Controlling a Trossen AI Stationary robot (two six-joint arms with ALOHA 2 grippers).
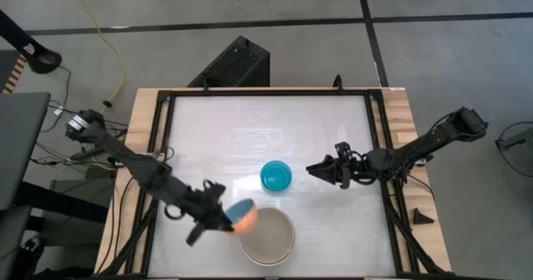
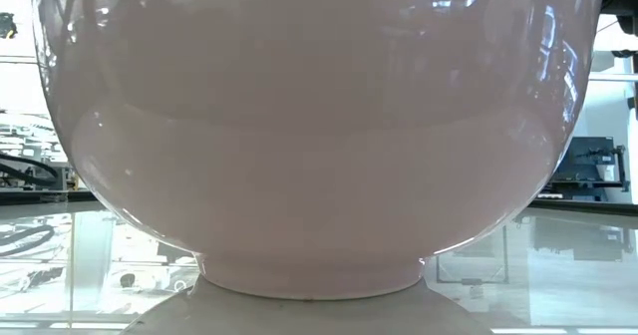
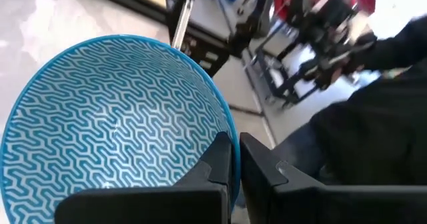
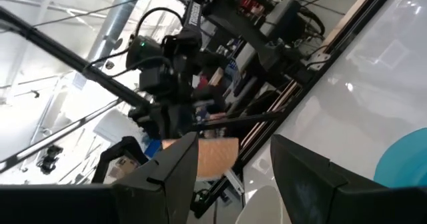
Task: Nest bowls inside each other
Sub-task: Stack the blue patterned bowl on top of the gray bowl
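Observation:
My left gripper (image 1: 225,218) is shut on a small bowl (image 1: 241,217) that is blue-patterned inside (image 3: 113,124) and orange outside. It hangs by the left rim of a large pale bowl (image 1: 268,237), which stands on its foot near the table's front edge and fills the low view (image 2: 319,126). A teal bowl (image 1: 276,176) stands upright mid-table. Just right of it, my right gripper (image 1: 316,169) stands open, level and pointing left, with nothing between its fingers (image 4: 233,147). The teal bowl's edge (image 4: 408,163) shows in the right wrist view. My left gripper pinches the small bowl's rim (image 3: 233,144) with one finger (image 3: 220,159) inside the bowl and the other outside. The fingers come nearly level from the table's left. The bowl is lifted clear and tipped, its blue inside and orange outside both showing from above.
A raised black frame (image 1: 379,147) runs around the white table top. A black box (image 1: 235,63) stands on the floor beyond the far edge. A small black piece (image 1: 421,217) lies on the wooden border at the right. Bare table lies at the far half.

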